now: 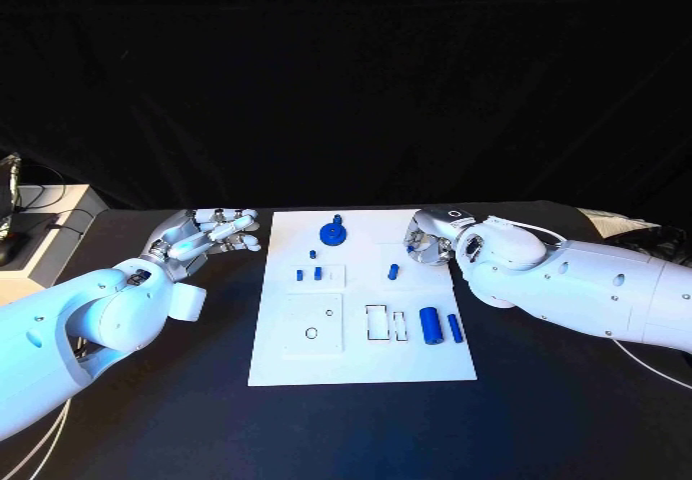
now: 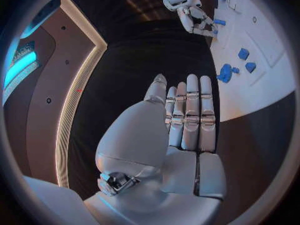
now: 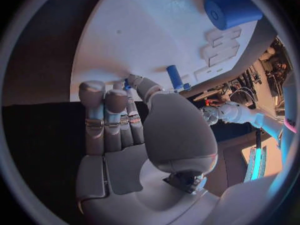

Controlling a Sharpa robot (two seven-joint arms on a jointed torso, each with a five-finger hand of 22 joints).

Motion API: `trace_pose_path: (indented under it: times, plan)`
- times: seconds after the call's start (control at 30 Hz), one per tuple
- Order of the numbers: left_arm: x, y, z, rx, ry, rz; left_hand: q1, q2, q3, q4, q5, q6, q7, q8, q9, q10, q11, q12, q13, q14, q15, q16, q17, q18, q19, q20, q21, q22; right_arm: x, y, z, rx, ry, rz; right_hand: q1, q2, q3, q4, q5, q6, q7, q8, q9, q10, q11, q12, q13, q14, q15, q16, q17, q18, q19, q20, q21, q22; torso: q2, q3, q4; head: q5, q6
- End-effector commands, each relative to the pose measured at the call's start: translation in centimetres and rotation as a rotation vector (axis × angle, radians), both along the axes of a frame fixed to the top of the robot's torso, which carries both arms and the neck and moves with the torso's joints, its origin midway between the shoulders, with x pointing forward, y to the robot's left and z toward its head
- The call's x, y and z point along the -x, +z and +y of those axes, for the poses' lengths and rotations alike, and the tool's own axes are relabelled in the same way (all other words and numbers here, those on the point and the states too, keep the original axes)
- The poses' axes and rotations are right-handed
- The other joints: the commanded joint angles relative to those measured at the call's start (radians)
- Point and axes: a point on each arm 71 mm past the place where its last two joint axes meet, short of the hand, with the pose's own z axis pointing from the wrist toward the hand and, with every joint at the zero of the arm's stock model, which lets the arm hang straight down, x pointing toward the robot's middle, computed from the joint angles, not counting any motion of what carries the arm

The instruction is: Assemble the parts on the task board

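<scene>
On the black table (image 1: 173,400), the left robot hand (image 1: 206,235) hovers just off the left edge of the task board (image 1: 361,360), near its far corner; the left wrist view shows its fingers (image 2: 190,116) stretched out straight and side by side with nothing in them. The white task board lies in the middle of the table. Near its far edge sits a blue round part with a knob (image 1: 333,233). Closer in, two small blue pegs (image 1: 309,273) stand on a raised white rectangle, with another tiny blue piece just beyond them. A second raised white plate (image 1: 312,323) with a ring marking and a small hole lies nearer the front on the board's left half. Toward the right stands another small blue peg (image 1: 394,270), and further forward a larger blue cylinder (image 1: 430,325) and a thinner blue rod (image 1: 456,328) lie side by side next to two rectangular cut-outs. The right robot hand (image 1: 431,243) hovers at the board's right edge near the far corner, its fingers curled down over the white surface; whether they pinch a small blue piece I cannot tell.
</scene>
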Motion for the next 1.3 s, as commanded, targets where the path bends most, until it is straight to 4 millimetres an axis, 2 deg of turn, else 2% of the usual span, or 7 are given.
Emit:
trace_pose_path:
  times: [0.03, 0.17, 0.23, 0.37, 0.73, 1.0, 1.3]
  plan:
    - [0.06, 0.09, -0.25, 0.007, -0.015, -0.009, 0.003, 0.011, -0.005, -0.001, -0.004, -0.001, 0.005, -0.002, -0.001, -0.007, 0.0, -0.002, 0.0, -0.001, 0.007, -0.002, 0.001, -0.007, 0.007, -0.001, -0.002, -0.002, 0.35, -0.88, 0.42, -0.001, 0.021, 0.042, 0.001, 0.011, 0.012, -0.003, -0.006, 0.009, 0.002, -0.003, 0.001, 0.009, -0.001, -0.005, 0.0, 0.0, 0.0, 0.007, -0.002, 0.031, 0.054, 0.0, -0.001, 0.048, 0.0, 0.0003, 0.0003, -0.001, -0.001]
    - [0.07, 0.07, -0.22, 0.005, -0.018, -0.007, 0.003, 0.011, -0.005, -0.001, -0.004, -0.001, 0.005, -0.002, -0.001, -0.007, 0.0, -0.002, 0.0, -0.001, 0.007, -0.002, 0.001, -0.007, 0.007, -0.001, -0.002, -0.002, 0.39, -0.94, 0.47, -0.005, 0.021, 0.041, 0.008, 0.021, 0.024, -0.015, -0.005, 0.018, 0.001, -0.001, 0.002, 0.033, -0.008, -0.004, 0.001, -0.001, -0.004, 0.008, -0.004, 0.028, 0.054, -0.003, 0.004, 0.049, 0.0, 0.0002, 0.0003, -0.001, -0.004]
    - [0.08, 0.06, -0.22, 0.005, -0.02, -0.006, 0.004, 0.015, -0.011, -0.007, -0.004, -0.002, 0.005, -0.001, -0.001, -0.008, 0.0, -0.001, 0.0, -0.001, 0.006, 0.011, 0.007, -0.008, 0.01, -0.004, 0.005, -0.001, 0.41, -0.95, 0.49, -0.007, 0.021, 0.039, 0.022, 0.033, 0.041, -0.027, -0.047, 0.026, 0.0, -0.001, 0.003, 0.057, -0.018, -0.004, 0.001, 0.0, -0.009, 0.01, -0.004, 0.025, 0.055, -0.006, 0.013, 0.052, 0.0, -0.0001, 0.0007, -0.002, -0.004]
    - [0.08, 0.05, -0.23, 0.003, -0.024, -0.005, 0.006, 0.017, -0.012, -0.01, -0.004, -0.001, 0.005, -0.001, -0.001, -0.008, 0.0, -0.001, 0.0, -0.003, 0.005, 0.014, 0.007, -0.009, 0.007, -0.005, 0.007, -0.001, 0.45, -0.94, 0.61, -0.014, 0.025, 0.033, 0.019, 0.036, 0.056, -0.041, -0.053, 0.033, 0.001, -0.002, 0.002, 0.08, -0.021, -0.005, 0.002, 0.0, -0.013, 0.014, -0.002, 0.018, 0.054, -0.013, 0.027, 0.058, 0.0, -0.0002, 0.0003, 0.0, -0.005]
    - [0.06, 0.03, -0.23, 0.002, -0.026, -0.005, 0.009, 0.018, -0.012, -0.014, -0.004, 0.001, 0.005, -0.002, -0.001, -0.008, 0.0, -0.001, 0.0, -0.006, 0.006, 0.015, 0.006, -0.009, 0.005, -0.005, 0.008, -0.001, 0.57, -0.89, 0.96, -0.028, 0.033, 0.023, 0.018, 0.05, 0.059, -0.065, -0.053, 0.045, -0.002, 0.0, 0.003, 0.093, -0.026, -0.004, 0.003, -0.001, -0.017, 0.017, 0.0, 0.011, 0.055, -0.018, 0.04, 0.066, 0.0, -0.0006, -0.0005, -0.001, -0.006]
    - [0.05, 0.03, -0.28, 0.004, -0.03, -0.007, 0.017, 0.022, -0.008, -0.021, -0.003, 0.001, 0.006, -0.002, -0.001, -0.008, 0.0, -0.002, -0.001, -0.008, 0.005, 0.016, 0.004, -0.009, 0.003, -0.005, 0.01, 0.001, 0.46, -0.77, 0.72, -0.03, 0.012, 0.0, 0.023, 0.086, 0.065, -0.076, -0.041, 0.077, -0.015, 0.005, 0.01, 0.114, -0.035, -0.004, 0.003, 0.002, -0.022, 0.039, 0.024, 0.001, 0.057, -0.024, 0.092, 0.084, -0.001, -0.0005, 0.0005, 0.0, -0.007]
    - [-0.03, -0.04, -0.15, 0.003, -0.027, -0.007, 0.02, 0.024, -0.002, -0.033, -0.002, 0.0, 0.008, -0.002, -0.001, -0.009, 0.0, -0.002, -0.001, -0.01, 0.005, 0.018, 0.002, -0.009, -0.003, -0.006, 0.018, 0.008, 0.58, -0.45, 0.3, -0.07, -0.018, -0.024, 0.017, 0.095, 0.085, -0.095, -0.054, 0.09, -0.02, 0.003, 0.016, 0.125, -0.038, -0.004, 0.003, 0.002, -0.025, 0.058, 0.044, -0.006, 0.057, -0.028, 0.128, 0.092, -0.001, 0.0018, -0.0011, 0.003, -0.005]
